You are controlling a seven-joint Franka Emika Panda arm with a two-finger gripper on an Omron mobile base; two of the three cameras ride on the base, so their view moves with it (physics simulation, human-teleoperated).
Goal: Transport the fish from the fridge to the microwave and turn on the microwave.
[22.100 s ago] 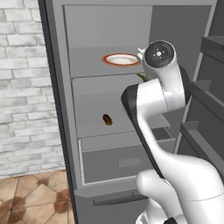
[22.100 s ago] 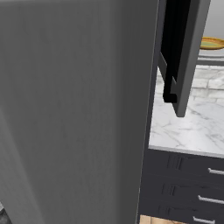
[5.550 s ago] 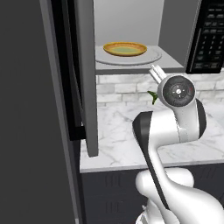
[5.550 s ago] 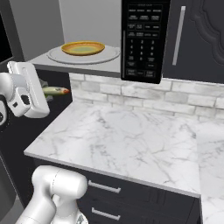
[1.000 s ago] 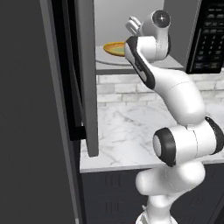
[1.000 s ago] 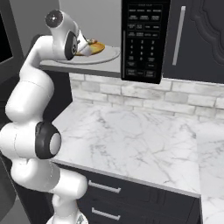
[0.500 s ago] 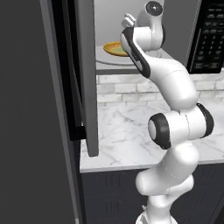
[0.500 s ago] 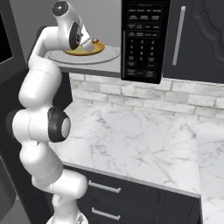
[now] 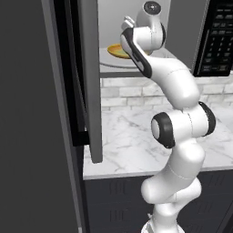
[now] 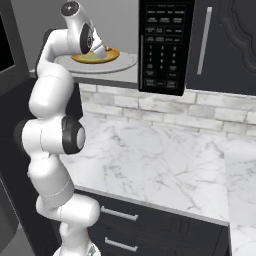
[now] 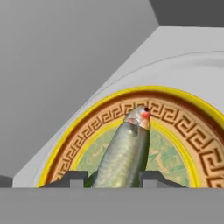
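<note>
Hand view: olive fish (image 11: pixel 124 157), apparently red-cheeked

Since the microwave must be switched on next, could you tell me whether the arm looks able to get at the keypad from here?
Probably yes. The keypad faces out, just right of the open cavity where the gripper holds the fish over the plate. The fish has to be released first.
</note>
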